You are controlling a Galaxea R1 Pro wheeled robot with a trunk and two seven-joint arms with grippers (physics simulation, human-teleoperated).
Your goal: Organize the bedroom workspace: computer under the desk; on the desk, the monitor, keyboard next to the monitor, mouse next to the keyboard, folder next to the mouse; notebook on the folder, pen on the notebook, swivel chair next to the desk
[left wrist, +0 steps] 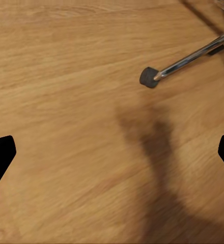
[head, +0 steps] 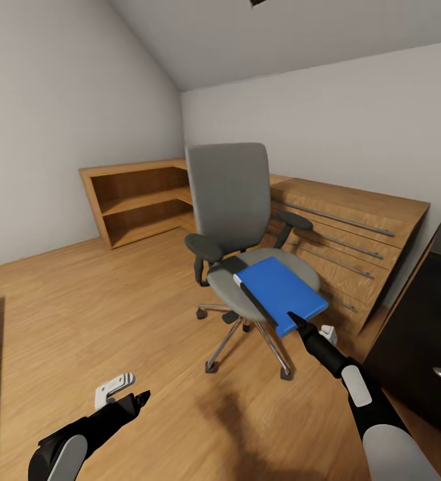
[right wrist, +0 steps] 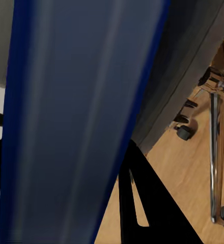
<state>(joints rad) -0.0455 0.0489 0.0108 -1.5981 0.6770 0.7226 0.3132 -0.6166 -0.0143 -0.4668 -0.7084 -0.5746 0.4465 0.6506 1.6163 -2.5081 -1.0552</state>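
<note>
Left claw (head: 137, 399) hangs low over the wooden floor (head: 80, 314) at the near left of the head view, its fingers spread wide with nothing between them; in the left wrist view the two dark fingertips (left wrist: 1, 155) sit at opposite edges of the frame, bare floorboards between them and one chrome leg and caster of the swivel chair (left wrist: 152, 76) beyond. A low open wooden shelf unit (head: 137, 200) stands against the far left wall.

At centre, the grey swivel chair (head: 230, 200) stands on its chrome star base, backrest upright toward the far corner. The blue folder (head: 280, 290) lies flat on the seat, overhanging the seat's front right edge; its long axis runs from the chair's middle toward the near right, with its near short edge pointing at the robot's right arm. A dark, narrow item (head: 247, 290) lies along the folder's left long side; what it is cannot be told.

Right claw (head: 299, 326) reaches in from the lower right and meets the folder's near edge. In the right wrist view the folder (right wrist: 71, 122) runs lengthwise between the black fingers (right wrist: 142, 203), one on either side of the blue slab, pinching it; the grey seat underside and chrome chair legs (right wrist: 216, 147) show past it.

Behind the chair, a wooden drawer unit with long metal handles (head: 354, 234) lines the right wall. A black cabinet (head: 427, 334) stands at the far right edge.
</note>
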